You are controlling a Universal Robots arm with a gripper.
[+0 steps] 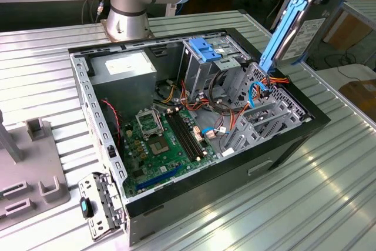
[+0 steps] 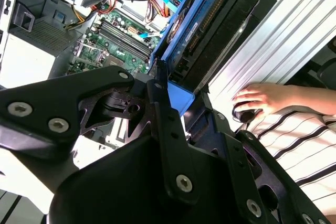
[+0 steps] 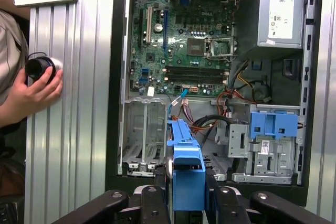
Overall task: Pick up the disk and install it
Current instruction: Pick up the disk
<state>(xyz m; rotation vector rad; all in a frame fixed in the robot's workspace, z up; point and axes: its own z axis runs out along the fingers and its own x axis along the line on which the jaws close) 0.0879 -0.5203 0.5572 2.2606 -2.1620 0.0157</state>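
One ribbed metal tabletop [image 1: 329, 204] carries an open computer case [image 1: 235, 168]. Above its drive cage [image 1: 264, 110], at the exterior view's right, the disk [image 1: 286, 27] hangs clear, its long axis steeply tilted and its lower end pointing down at the cage. Black fingers [image 3: 153, 205] pinch its upper end.

I find the exterior view bright and evenly lit, apparently from overhead. The ribbed metal table [image 1: 329, 186] throws broad glare bands towards the exterior view's right. The interior of the computer case [image 1: 235, 171] sits in moderate shadow, with its components still legible.

In the second wrist view, patches around the gripper [image 2: 181, 100] are blown out to white, and the table ribs near a person's hand [image 2: 262, 98] look washed out. The gripper's black links are near-silhouettes in both wrist views.

First wrist view: exposure is balanced, and the blue rail of the disk [image 3: 184, 156] is strongly saturated.
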